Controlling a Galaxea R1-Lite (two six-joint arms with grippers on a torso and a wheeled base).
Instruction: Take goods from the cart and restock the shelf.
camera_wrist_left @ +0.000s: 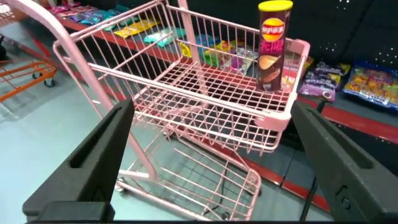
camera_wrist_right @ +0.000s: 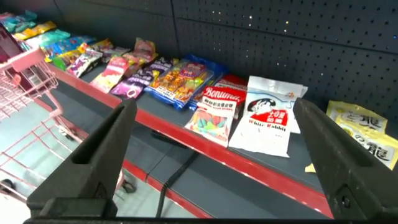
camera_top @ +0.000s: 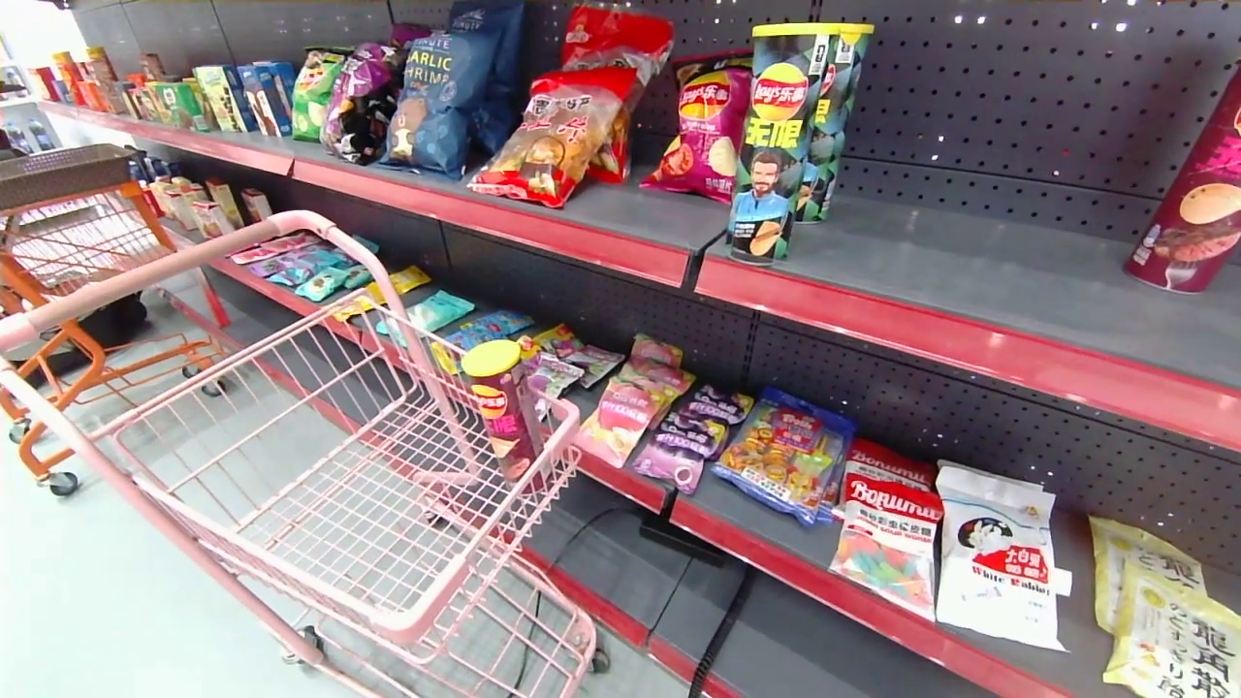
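Left gripper is hanging spread wide with nothing in it, looking down at the pink cart. The chip can with the yellow lid is standing upright in the basket's corner nearest the shelf, well out ahead of those jaws and not between them. Right gripper is gaping just as wide and carrying nothing, hovering in front of the lower shelf row where the white candy bag is leaning back.

Pink cart holds chip can; shelf carries snack bags.
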